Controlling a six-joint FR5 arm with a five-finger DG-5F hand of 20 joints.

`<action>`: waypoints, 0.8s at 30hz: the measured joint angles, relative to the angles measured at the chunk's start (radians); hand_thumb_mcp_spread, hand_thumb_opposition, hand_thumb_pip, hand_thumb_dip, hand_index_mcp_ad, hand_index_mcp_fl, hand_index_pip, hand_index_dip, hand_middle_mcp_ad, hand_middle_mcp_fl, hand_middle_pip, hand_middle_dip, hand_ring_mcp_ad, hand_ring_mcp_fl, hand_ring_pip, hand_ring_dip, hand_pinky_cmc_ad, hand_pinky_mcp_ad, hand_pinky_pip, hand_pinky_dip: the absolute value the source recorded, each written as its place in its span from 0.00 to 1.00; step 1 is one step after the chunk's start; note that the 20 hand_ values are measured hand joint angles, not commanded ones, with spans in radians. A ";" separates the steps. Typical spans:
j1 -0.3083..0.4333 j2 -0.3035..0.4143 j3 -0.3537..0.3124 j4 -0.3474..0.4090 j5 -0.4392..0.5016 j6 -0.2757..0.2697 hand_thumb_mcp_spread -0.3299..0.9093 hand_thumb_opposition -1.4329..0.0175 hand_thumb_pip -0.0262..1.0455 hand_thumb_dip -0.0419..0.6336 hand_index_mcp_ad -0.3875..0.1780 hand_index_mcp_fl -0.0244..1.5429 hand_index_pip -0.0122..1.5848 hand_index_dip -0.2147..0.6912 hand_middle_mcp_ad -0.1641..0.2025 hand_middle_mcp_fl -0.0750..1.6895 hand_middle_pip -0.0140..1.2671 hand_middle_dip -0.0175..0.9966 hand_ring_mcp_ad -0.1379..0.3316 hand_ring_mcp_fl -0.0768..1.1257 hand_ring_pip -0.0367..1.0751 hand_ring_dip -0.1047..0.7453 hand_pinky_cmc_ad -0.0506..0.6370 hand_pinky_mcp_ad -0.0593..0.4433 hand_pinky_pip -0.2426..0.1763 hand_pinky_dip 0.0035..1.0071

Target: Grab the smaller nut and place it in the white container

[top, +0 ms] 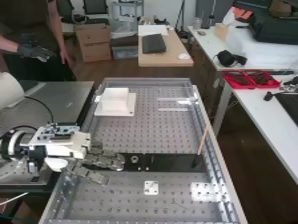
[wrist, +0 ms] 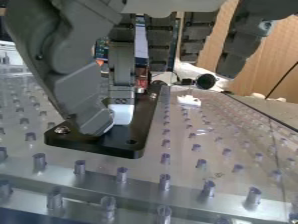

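The hand (top: 105, 159) is at the left part of the black plate (top: 174, 162), low over the bench, with its fingers fairly straight. A nut-like ring (top: 135, 159) lies on the plate just right of the fingertips. The white container (top: 116, 104) stands farther up the bench. In the wrist view the hand (wrist: 70, 75) hangs over the near end of the black plate (wrist: 110, 142), its thumb tip low beside one finger. A white piece (wrist: 122, 114) shows at that finger's end; I cannot tell if it is part of the finger. The smaller nut cannot be made out.
The perforated bench (top: 149, 132) has raised metal side rails. A thin wooden-handled tool (top: 202, 142) leans by the right rail. A small white plate with holes (top: 151, 188) lies nearer the bench's front. Red trays (top: 249, 79) stand on a side table.
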 joint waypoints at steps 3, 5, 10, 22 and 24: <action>0.000 0.001 0.001 -0.001 -0.002 -0.001 0.59 0.39 0.72 0.45 0.50 0.17 0.96 0.40 0.61 0.10 0.11 0.25 0.53 0.06 0.12 0.28 0.56 0.69 0.67 0.18; 0.000 0.002 0.002 -0.002 -0.003 -0.002 0.58 0.39 0.71 0.45 0.50 0.17 0.96 0.40 0.61 0.10 0.11 0.25 0.53 0.06 0.12 0.28 0.56 0.69 0.67 0.18; 0.000 0.002 0.004 -0.007 -0.006 -0.004 0.60 0.39 0.70 0.45 0.50 0.17 0.96 0.40 0.61 0.10 0.11 0.25 0.53 0.06 0.13 0.29 0.56 0.69 0.67 0.18; -0.002 0.007 0.010 -0.014 -0.013 -0.005 0.60 0.38 0.66 0.43 0.49 0.22 0.96 0.41 0.61 0.10 0.11 0.25 0.53 0.06 0.13 0.29 0.56 0.69 0.70 0.18; -0.001 0.008 0.011 -0.016 -0.015 -0.006 0.60 0.37 0.65 0.41 0.49 0.22 0.96 0.41 0.61 0.10 0.11 0.25 0.52 0.06 0.13 0.29 0.56 0.69 0.70 0.18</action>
